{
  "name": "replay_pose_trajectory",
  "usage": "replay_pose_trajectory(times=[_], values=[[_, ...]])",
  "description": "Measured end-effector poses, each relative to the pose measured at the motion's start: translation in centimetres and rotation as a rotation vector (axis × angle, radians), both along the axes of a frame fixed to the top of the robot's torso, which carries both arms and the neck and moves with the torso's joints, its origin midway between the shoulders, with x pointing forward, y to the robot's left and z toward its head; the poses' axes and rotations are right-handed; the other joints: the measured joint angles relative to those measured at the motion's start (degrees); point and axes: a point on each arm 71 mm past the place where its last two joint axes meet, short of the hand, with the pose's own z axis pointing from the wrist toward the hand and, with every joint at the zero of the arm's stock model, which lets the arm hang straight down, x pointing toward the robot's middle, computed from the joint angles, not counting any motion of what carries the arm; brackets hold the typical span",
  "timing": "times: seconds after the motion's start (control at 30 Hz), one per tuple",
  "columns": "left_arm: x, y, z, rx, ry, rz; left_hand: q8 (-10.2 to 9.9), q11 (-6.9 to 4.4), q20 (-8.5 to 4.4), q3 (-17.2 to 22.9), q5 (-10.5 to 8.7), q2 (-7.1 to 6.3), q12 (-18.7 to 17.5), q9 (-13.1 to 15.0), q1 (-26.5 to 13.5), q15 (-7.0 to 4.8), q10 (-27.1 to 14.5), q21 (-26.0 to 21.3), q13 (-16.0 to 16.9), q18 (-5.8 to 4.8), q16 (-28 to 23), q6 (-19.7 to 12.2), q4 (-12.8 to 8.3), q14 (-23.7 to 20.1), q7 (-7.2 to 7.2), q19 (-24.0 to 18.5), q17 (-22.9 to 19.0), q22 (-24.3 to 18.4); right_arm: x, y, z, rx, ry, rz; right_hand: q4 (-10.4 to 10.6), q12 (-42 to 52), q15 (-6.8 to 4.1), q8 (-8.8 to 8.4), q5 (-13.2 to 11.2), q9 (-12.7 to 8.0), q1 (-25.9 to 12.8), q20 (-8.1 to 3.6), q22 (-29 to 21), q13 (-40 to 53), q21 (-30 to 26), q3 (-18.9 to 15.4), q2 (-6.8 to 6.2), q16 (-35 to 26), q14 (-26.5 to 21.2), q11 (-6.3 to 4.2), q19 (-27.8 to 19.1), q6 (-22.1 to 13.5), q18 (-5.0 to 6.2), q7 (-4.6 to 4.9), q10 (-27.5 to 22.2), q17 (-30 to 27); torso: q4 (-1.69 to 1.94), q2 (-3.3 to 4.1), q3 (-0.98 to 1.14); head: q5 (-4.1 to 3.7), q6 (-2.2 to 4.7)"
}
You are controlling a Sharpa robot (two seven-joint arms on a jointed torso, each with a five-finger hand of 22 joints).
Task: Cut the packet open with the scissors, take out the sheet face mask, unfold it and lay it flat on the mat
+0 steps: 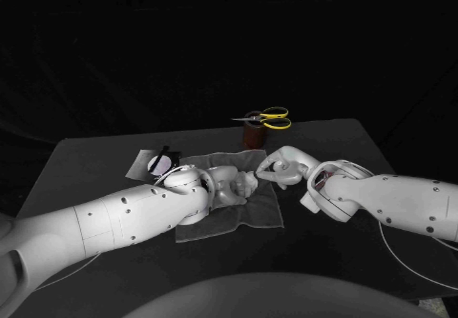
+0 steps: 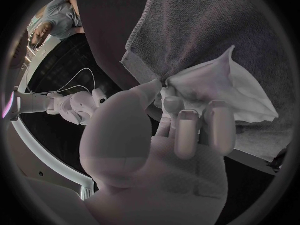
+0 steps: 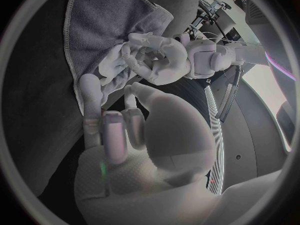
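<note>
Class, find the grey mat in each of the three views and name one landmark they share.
Head view: the mat lies mid-table under the left hand.
Left wrist view: the mat spreads beyond the fingers, under the white mask.
Right wrist view: the mat lies past the right hand, its hemmed edge curving.
Shared landmark: the left hand, holding the mask above the mat.
</note>
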Motion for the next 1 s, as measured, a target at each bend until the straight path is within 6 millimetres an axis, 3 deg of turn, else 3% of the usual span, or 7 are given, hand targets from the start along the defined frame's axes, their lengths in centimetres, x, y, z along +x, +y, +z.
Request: replay_pose_trajectory(times=[0.17,0.37,0.53,0.73,0.8,1.0], values=[[0.08,-0.18,-0.04,0.001,0.0,0.001,0.0,0.0,0.0,2.21,0.0,1.5,0.0,-0.71,1.5,0.0,0.0,0.0,0.2,0.0,-0.01,0.46,-0.65,0.0,-0.04,0.0,0.0,0.01,0.0,0.07,-0.01,0.001,0.0,0.001,0.0,0.0,0.0,0.12,0.0,0.05,0.0,0.0,0.03,-0.01,0.0,0.0,0.0,-0.01,0.0,0.0,0.0,0.01,-0.01,-0.01,0.0,0.0,-0.03,0.0,0.02,0.04,0.0],[0.15,-0.4,-0.08,0.004,0.0,0.003,0.01,0.0,0.0,2.68,0.0,1.36,-0.01,-0.87,1.73,0.0,0.0,0.0,0.34,0.0,-0.01,0.62,-0.8,0.0,-0.01,0.0,0.0,0.03,0.0,0.14,-0.02,0.001,0.001,0.003,0.0,0.0,0.0,0.12,0.0,0.05,0.0,0.0,0.06,-0.05,0.0,0.0,0.0,-0.14,0.0,0.0,0.0,0.03,-0.03,-0.03,0.0,-0.04,-0.04,0.0,0.03,0.03,0.0],[0.19,-0.49,-0.08,0.006,0.001,0.003,0.0,-0.32,0.0,3.92,0.0,2.19,-0.03,-1.18,2.55,0.0,0.33,0.0,0.79,0.0,0.08,1.35,-1.26,0.0,-0.14,0.0,0.0,0.04,0.0,0.19,-0.02,0.002,0.001,0.003,0.0,0.0,0.0,0.12,0.0,0.04,0.0,0.0,0.05,-0.04,0.0,0.0,0.0,0.06,0.0,0.0,0.0,0.04,-0.04,-0.04,0.0,-0.06,-0.04,-0.01,0.03,-0.02,0.0],[0.19,-0.53,-0.06,0.007,0.003,0.0,0.92,-0.66,-0.32,6.34,-0.05,3.35,0.39,-1.26,4.47,0.0,1.84,0.42,2.41,0.0,0.33,3.09,-3.36,0.0,-0.83,0.31,0.0,0.03,-0.01,0.2,-0.03,0.002,0.002,0.004,0.16,0.35,0.0,0.12,0.0,0.03,0.0,0.0,0.04,-0.03,0.0,0.16,0.0,0.07,0.0,0.0,0.0,0.04,-0.04,-0.04,0.0,-0.05,-0.03,-0.01,0.02,-0.12,0.0],[0.14,-0.56,-0.05,0.006,0.004,-0.003,1.58,-0.67,-0.52,7.51,-0.16,3.82,1.01,-1.23,4.94,0.01,3.07,0.47,3.81,-0.68,0.33,3.4,-4.48,0.01,-0.72,0.52,0.0,0.03,-0.01,0.2,-0.03,0.003,0.002,0.004,0.16,0.35,0.0,0.12,0.0,0.05,0.0,0.0,0.04,-0.02,0.0,0.16,0.0,0.07,0.0,0.0,0.0,0.04,-0.05,-0.04,0.0,-0.05,-0.03,-0.01,0.0,-0.16,0.0],[-0.08,-0.72,-0.04,0.001,0.007,-0.018,2.69,-0.69,-0.5,11.07,-0.17,3.76,1.18,-1.2,5.54,0.01,4.29,0.78,5.27,-0.9,0.32,3.48,-6.01,0.01,-0.64,0.74,0.0,0.02,-0.01,0.21,-0.03,0.003,0.002,0.004,0.16,0.35,0.0,0.12,0.0,0.08,0.0,0.0,0.04,0.0,0.0,0.16,0.0,0.06,0.0,0.0,0.0,0.05,-0.06,-0.05,0.0,-0.03,0.03,0.0,-0.01,-0.21,0.0]])
